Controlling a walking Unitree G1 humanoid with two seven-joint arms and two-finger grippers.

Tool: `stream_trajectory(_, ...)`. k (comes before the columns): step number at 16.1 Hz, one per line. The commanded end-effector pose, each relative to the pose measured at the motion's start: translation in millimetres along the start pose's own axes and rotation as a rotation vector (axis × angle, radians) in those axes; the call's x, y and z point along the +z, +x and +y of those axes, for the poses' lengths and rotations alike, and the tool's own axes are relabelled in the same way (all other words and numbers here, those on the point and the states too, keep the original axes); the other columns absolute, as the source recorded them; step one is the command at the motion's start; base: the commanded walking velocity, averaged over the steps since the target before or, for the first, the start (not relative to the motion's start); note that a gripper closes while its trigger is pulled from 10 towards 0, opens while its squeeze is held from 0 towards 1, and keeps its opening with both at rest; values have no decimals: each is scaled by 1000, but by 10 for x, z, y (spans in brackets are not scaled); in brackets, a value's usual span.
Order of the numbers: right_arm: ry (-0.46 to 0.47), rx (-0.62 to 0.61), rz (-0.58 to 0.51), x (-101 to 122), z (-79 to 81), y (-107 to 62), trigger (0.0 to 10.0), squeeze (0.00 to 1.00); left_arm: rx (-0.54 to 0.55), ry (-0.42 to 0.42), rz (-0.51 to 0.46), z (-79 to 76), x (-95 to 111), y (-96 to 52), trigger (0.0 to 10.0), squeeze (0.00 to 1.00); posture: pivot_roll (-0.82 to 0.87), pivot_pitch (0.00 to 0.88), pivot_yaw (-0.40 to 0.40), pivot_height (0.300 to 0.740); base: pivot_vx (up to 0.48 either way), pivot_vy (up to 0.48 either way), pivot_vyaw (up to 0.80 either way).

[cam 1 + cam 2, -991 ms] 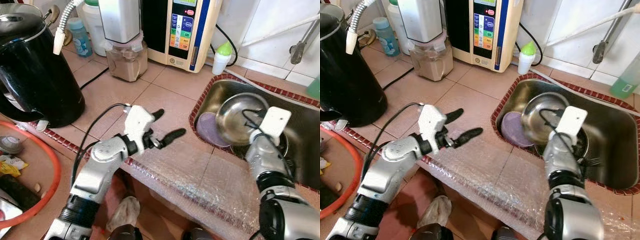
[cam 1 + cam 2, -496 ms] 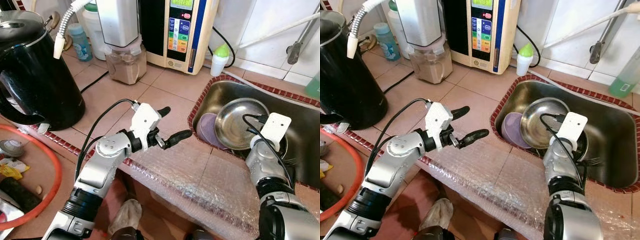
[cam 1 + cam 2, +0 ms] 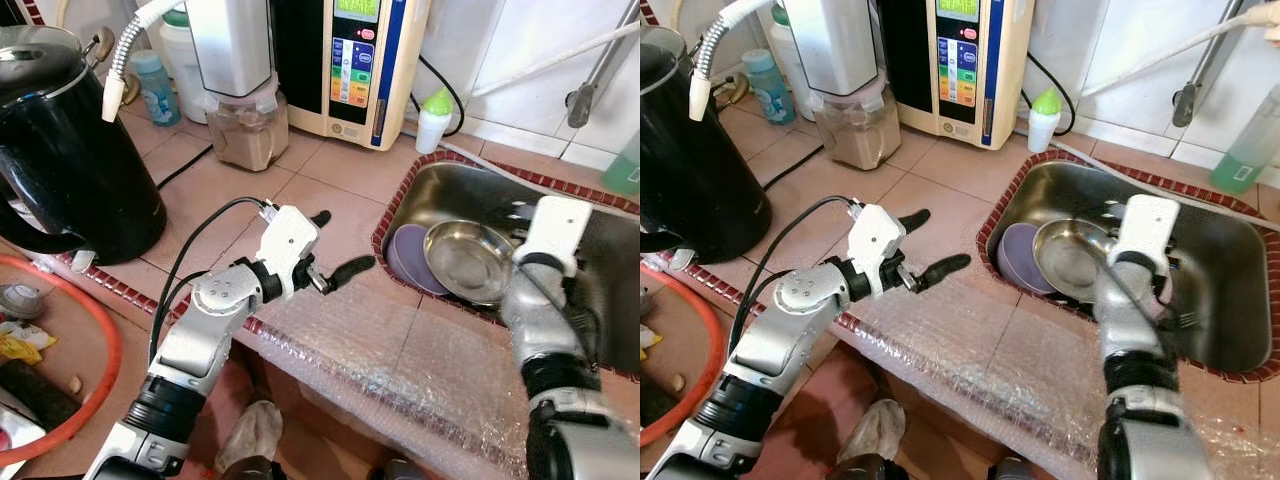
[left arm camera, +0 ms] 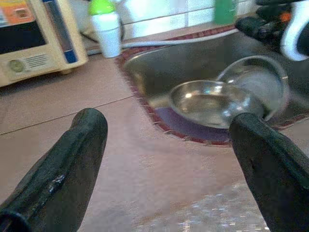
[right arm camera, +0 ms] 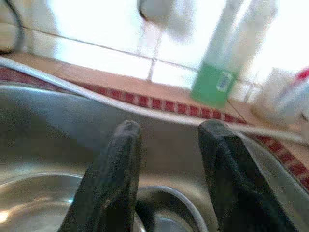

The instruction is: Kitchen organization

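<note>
A shiny steel bowl [image 3: 468, 262] lay tilted in the steel sink [image 3: 1230, 258], its rim overlapping a purple plate [image 3: 405, 256] on the side nearer the left gripper [image 3: 335, 248]. That gripper hovered over the tiled counter [image 3: 215, 190] just short of the sink, fingers spread wide and holding nothing. The right gripper [image 5: 166, 166] hung above the sink to the right of the bowl, its fingers parted with nothing between them (a second round steel vessel [image 4: 263, 79] sat just beyond the bowl). Behind the sink stood a green bottle [image 5: 212, 79], well apart from both grippers.
</note>
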State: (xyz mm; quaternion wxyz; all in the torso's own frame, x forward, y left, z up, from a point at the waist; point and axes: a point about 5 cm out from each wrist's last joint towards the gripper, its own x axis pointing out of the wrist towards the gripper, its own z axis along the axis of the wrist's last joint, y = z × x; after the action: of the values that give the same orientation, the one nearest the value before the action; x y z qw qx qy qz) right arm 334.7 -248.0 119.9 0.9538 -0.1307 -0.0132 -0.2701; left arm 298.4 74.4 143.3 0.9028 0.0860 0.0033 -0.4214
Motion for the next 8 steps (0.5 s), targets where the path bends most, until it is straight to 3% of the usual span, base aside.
stream_trajectory(1,-2,36,-60,94,93,-43,10000,1000,51,16,10,31,-13,-11,10000,0,12,0,33,740,0,0,0)
stream_trajectory(3,-3,140,-106,133,278,-177,10000,1000,128,-9,15,56,-51,-69,10000,0,16,0,32,740,0,0,-209)
stream_trajectory(5,4,187,-82,78,342,-246,10000,1000,181,-42,19,58,-84,-125,10000,0,23,0,31,740,0,0,-800)
stream_trajectory(6,0,215,-60,16,388,-300,10000,275,198,-103,64,30,-147,-177,10000,0,24,0,31,740,0,0,-800)
stream_trajectory(7,1,219,-56,4,395,-315,10000,55,189,-127,70,12,-157,-182,10000,0,25,0,28,740,0,0,-800)
stream_trajectory(8,11,225,-47,2,409,-337,10000,0,188,-145,52,-3,-142,-177,10000,0,22,0,27,740,0,0,-800)
